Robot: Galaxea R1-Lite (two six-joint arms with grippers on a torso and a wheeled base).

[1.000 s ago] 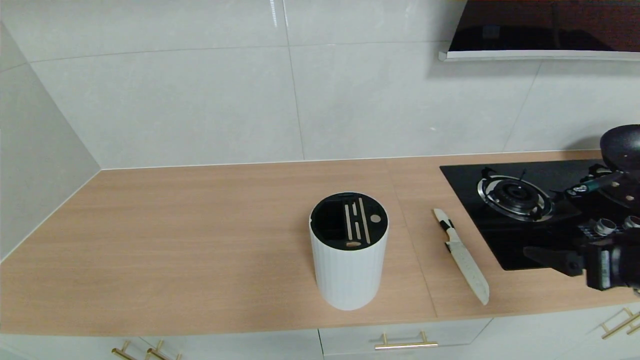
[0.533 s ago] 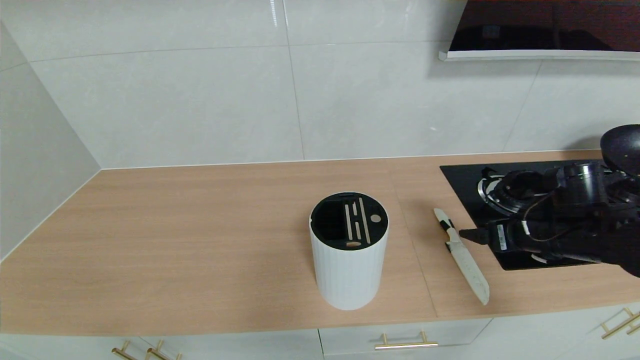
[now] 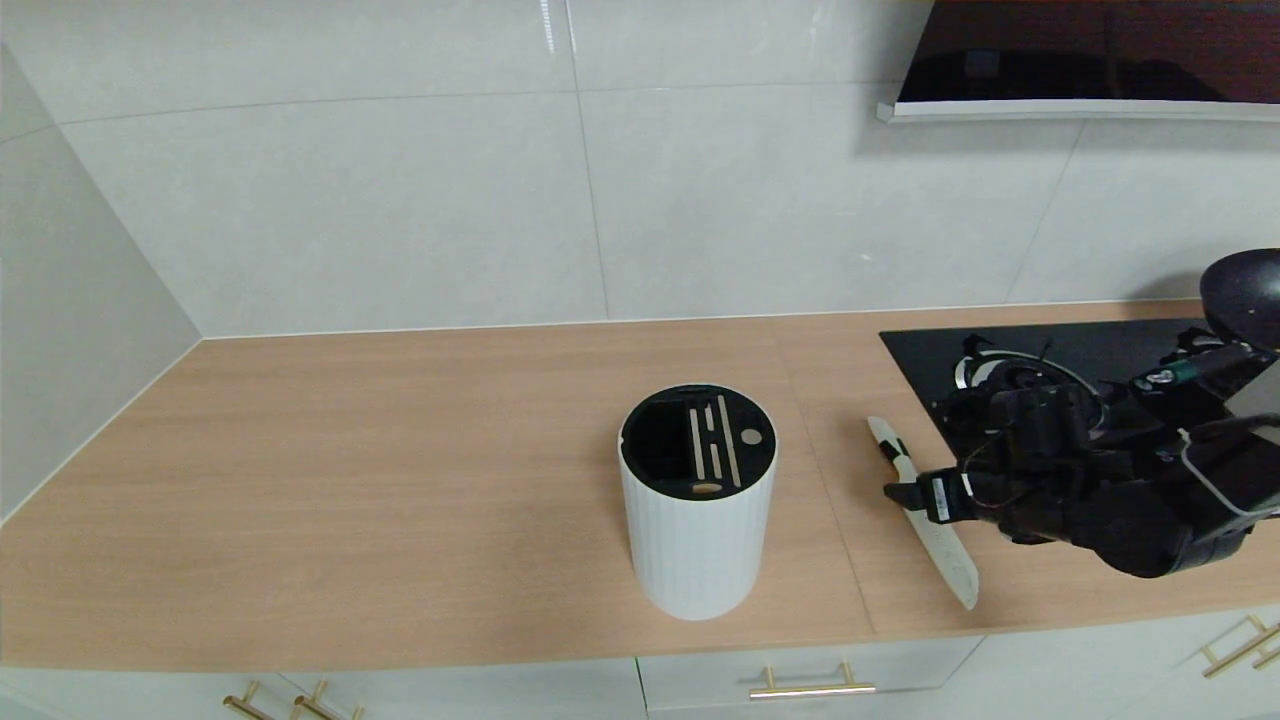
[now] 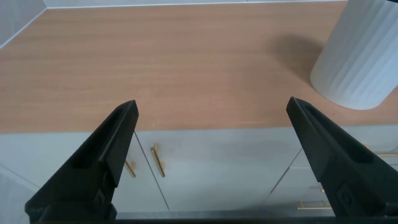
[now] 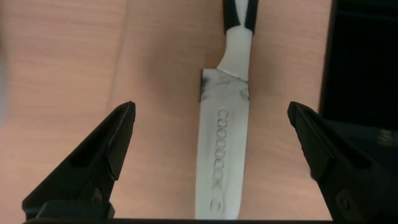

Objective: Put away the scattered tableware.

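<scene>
- So, from the head camera, where is the knife (image 3: pixel 950 560) lying?
- Flat on the wooden surface (image 3: pixel 400 480), between the white knife block (image 3: pixel 697 520) and the gas hob (image 3: pixel 1000 370). The right pincer (image 3: pixel 905 492) is hovering over its middle.
- And the left wrist?
- The left pincer (image 4: pixel 211 165) is gaping wide by the surface's front edge, near the block.
- Right wrist?
- That pincer is spreading wide astride the blade, gripping nothing.

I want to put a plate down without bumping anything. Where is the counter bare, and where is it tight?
Widest free patch: the countertop from the left wall to the white holder. A bare strip also runs behind the holder along the back tiles. Crowded: between holder and hob, where the knife lies with the open right tool over it.
</scene>
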